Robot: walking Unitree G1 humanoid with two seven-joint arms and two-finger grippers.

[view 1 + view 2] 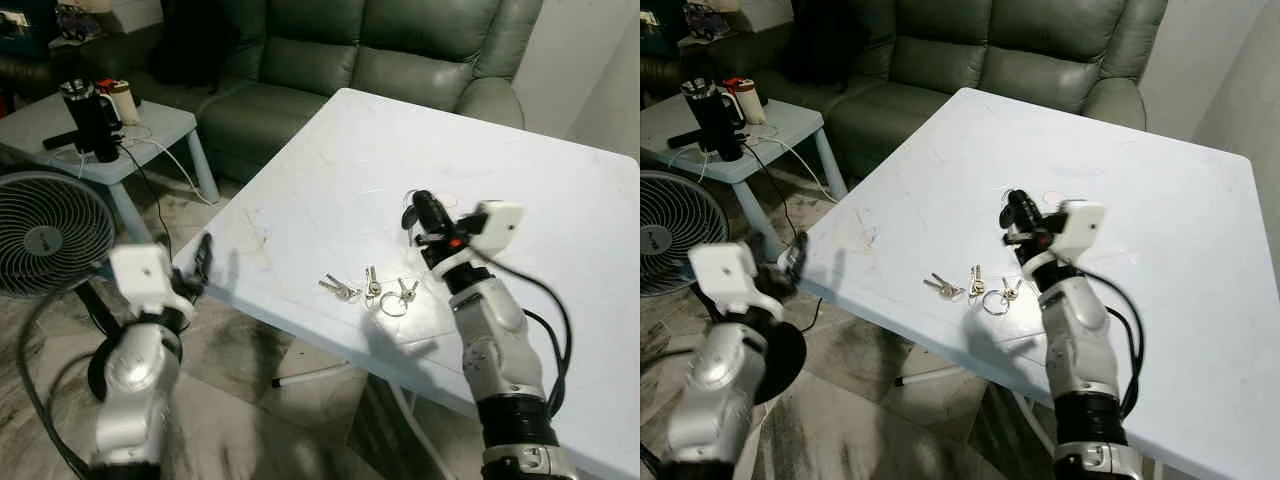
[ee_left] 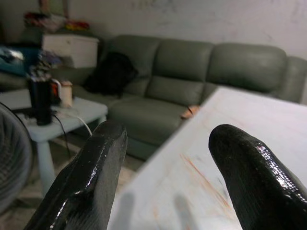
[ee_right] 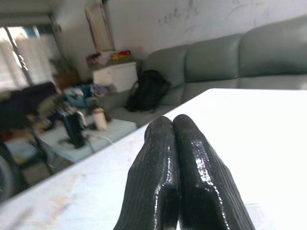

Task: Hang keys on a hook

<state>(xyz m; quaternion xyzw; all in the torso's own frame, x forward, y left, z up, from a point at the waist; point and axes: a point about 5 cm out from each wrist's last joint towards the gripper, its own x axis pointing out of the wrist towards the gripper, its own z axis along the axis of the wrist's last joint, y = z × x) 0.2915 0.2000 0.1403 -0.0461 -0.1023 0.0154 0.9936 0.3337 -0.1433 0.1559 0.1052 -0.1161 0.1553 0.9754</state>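
Observation:
A bunch of silver keys [image 1: 372,288] on a ring [image 1: 393,303] lies flat on the white table [image 1: 330,160], near its front edge; the keys [image 1: 975,282] are fanned out. My right gripper [image 1: 424,209] hovers just beyond and to the right of them, low over the table. In the right wrist view its fingers [image 3: 192,158] are pressed together with nothing seen between them. My left gripper [image 1: 204,256] is off the table's left corner, above the height of the edge. It stands open, its fingers [image 2: 91,177] wide apart and empty.
A green sofa [image 1: 380,50] stands behind the table, with a black bag [image 2: 112,72] on it. To the left are a floor fan [image 1: 45,235] and a pale side table [image 1: 150,125] carrying a black tumbler [image 1: 90,120] and trailing cables.

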